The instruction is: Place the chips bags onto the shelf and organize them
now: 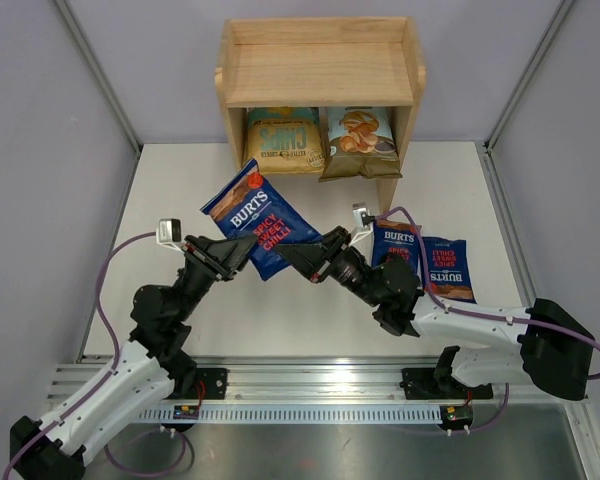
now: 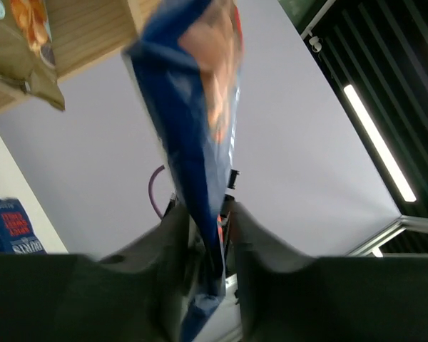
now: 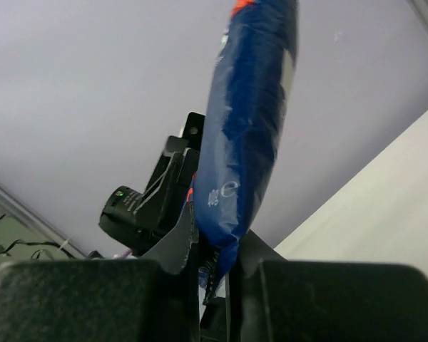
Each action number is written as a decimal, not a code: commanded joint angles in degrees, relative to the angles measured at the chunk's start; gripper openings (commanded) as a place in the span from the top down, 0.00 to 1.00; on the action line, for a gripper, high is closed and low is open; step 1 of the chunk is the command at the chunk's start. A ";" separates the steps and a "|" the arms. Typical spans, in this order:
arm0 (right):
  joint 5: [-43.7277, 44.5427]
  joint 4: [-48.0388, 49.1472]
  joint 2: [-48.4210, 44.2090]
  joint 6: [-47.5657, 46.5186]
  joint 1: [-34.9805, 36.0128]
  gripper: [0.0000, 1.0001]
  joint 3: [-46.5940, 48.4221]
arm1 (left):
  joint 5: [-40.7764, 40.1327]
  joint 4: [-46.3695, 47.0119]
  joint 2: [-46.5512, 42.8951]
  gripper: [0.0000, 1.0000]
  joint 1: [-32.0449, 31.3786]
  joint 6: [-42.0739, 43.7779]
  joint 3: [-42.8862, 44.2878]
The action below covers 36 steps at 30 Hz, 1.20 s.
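Left pincer [image 2: 205, 212] grip on bag [image 2: 200, 107] unclear

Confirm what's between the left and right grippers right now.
A dark-blue Burts bag, held up: the left gripper and right gripper flank its near edge. This is clearest in the top view; both wrist views show its edge too.

We look up the dark-blue bag [image 2: 200, 107] that rises from the left gripper [image 2: 205, 214].

Its crimped lower edge sits between our two dark fingers [image 2: 172, 242], whose jaws stand slightly apart on either side of it; the picture is too blurred to show contact. At upper left we see the wooden shelf [image 2: 85, 28] with a brown bag [image 2: 18, 68] under its board, and another blue bag [image 2: 7, 224] lies flat on the table [image 2: 0, 164].
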 commanded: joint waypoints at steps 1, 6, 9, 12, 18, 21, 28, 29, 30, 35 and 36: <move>5.66 0.03 -1.08 -0.26 0.31 0.94 2.51 | 0.89 -6.49 -1.97 0.56 -0.42 5.70 4.62; 8.38 -6.20 -4.25 -1.58 0.13 0.97 3.56 | -8.68 -32.39 -6.63 0.25 -0.42 17.47 12.97; 7.95 -8.49 -5.92 -2.46 -0.74 0.98 4.70 | -13.17 -42.25 -8.74 0.18 -0.42 22.23 17.89; 7.77 -13.59 -7.77 -3.16 -2.41 0.99 7.51 | -16.95 -50.78 -10.24 0.10 -0.42 26.71 21.94; 4.17 -23.79 -9.53 3.41 -12.76 1.00 15.77 | -20.39 -66.08 -10.25 0.01 -0.42 37.07 30.54; 1.45 -28.52 -8.39 6.32 -17.16 1.00 22.61 | -20.38 -72.76 -8.75 0.01 -0.42 42.96 35.20; 2.31 -45.28 -0.57 13.50 -27.71 0.96 41.86 | -22.50 -83.59 -8.49 0.01 -0.42 52.56 41.71; 4.50 -47.85 1.61 15.71 -30.16 0.96 45.54 | -22.32 -84.30 -8.57 0.01 -0.42 53.27 42.07; 4.87 -50.05 2.85 20.34 -31.76 0.96 47.14 | -22.06 -85.00 -9.01 0.01 -0.42 54.58 42.08; 0.83 -56.83 13.21 27.94 -38.45 0.97 58.72 | -19.07 -84.48 -11.12 0.01 -0.42 58.19 37.44; 1.00 -57.54 14.19 29.08 -39.32 0.97 59.80 | -18.98 -84.40 -11.56 0.01 -0.42 58.72 36.55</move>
